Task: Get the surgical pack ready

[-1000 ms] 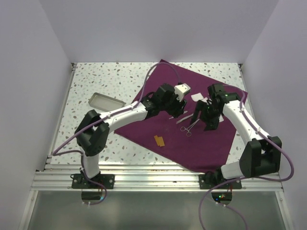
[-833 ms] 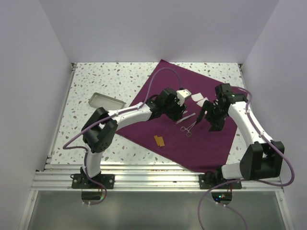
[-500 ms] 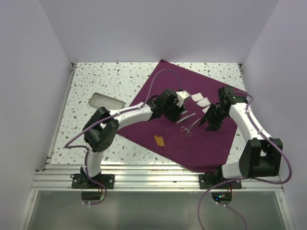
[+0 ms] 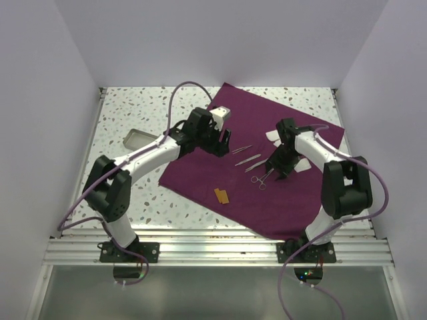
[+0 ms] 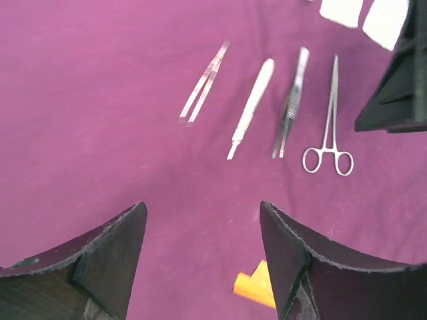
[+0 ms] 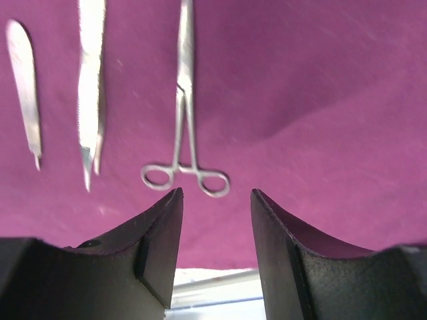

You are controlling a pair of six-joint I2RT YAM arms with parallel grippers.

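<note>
Cloth (image 4: 267, 193): lay spread flat on the surface (image 4: 133, 113); tray (image 4: 148, 141) sat left of it.
Left claw (image 5: 200, 220): jaws apart, empty, above the cloth.
Right claw (image 6: 215, 200): jaws apart, empty, just over the clamp (image 6: 185, 133) rings.

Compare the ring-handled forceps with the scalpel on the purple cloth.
The forceps end in two finger rings; the scalpel tapers to a single narrow tip. The forceps are two hinged arms, the scalpel one flat bar. Both are shiny metal, lying flat and roughly parallel on the purple cloth.
</note>
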